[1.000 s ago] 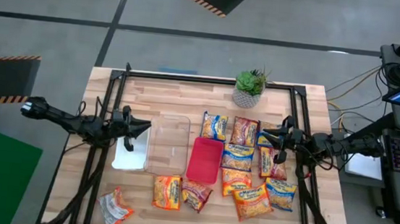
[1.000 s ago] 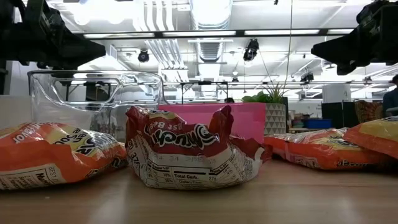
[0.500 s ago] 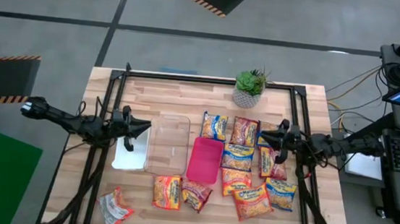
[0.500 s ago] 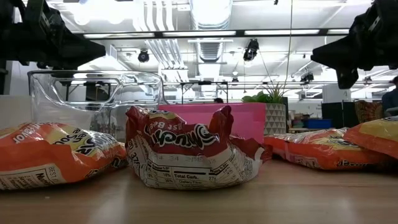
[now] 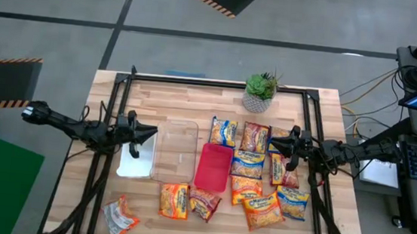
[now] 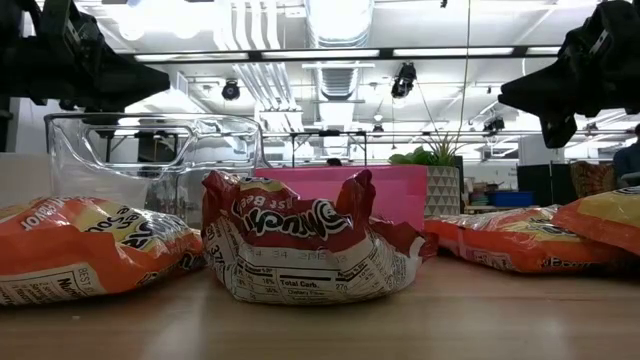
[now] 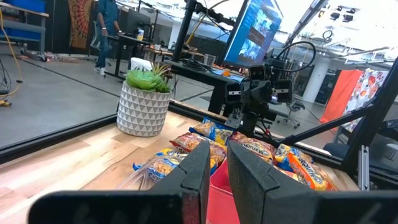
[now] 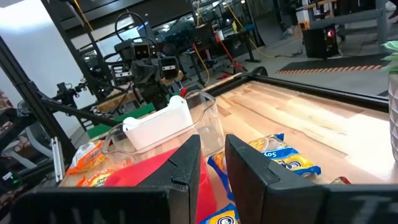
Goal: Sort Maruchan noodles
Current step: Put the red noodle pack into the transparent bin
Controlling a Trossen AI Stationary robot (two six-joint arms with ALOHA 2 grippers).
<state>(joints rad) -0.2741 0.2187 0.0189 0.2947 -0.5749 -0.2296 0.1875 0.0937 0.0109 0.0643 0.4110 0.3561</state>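
The right gripper (image 5: 273,143) hangs nearly shut and empty over the crowded Maruchan noodles (image 5: 248,164) beside the red tray (image 5: 213,167). Packets overlap, so a descent could pinch two together. The left gripper (image 5: 152,132), also narrowed, waits above the white tray (image 5: 135,163).

Noodle packets (image 5: 260,178): orange-yellow with blue, red or orange accents, spread from 1 to 8 o'clock on the pale wood-grain table (image 5: 195,101). Trays at centre: one red (image 5: 213,167), one clear (image 5: 176,150), one white (image 5: 137,156). Plant (image 5: 260,84) at 12 o'clock: green, in a white pot (image 5: 256,102) with triangle relief.
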